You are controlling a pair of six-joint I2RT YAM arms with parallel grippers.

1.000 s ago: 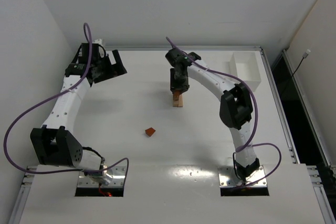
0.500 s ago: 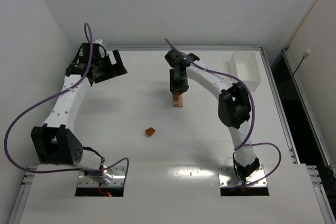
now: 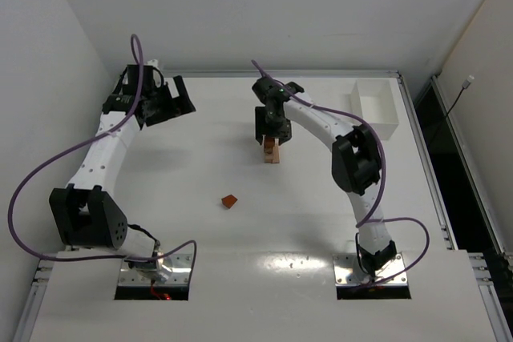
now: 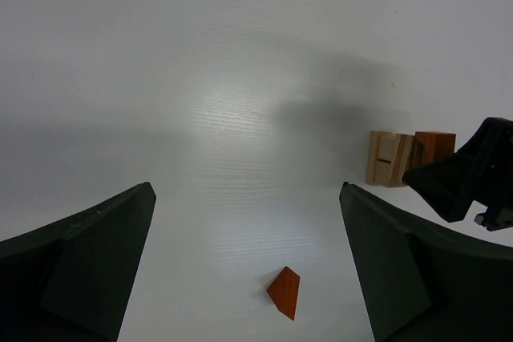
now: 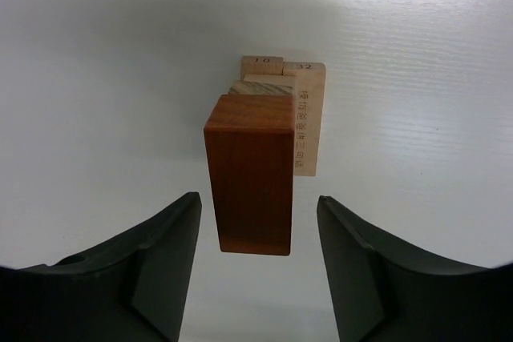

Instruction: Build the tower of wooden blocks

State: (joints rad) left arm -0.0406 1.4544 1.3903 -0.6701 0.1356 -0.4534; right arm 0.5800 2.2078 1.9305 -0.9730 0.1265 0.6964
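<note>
The right gripper (image 5: 256, 202) has spread apart, freeing the reddish-brown block (image 5: 250, 166) atop the wood block tower (image 5: 309, 118). The left gripper (image 4: 246, 190) gapes wide. The blocks look light, stiff and easily toppled; pinch flat sides.

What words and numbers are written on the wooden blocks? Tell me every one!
"10": on the small tan block at the far end of the stack.
"32": on the flat tan block, at its far corner.
A column of tiny characters runs down that flat tan block: too blurred to read.
The reddish-brown block shows no writing.
</note>
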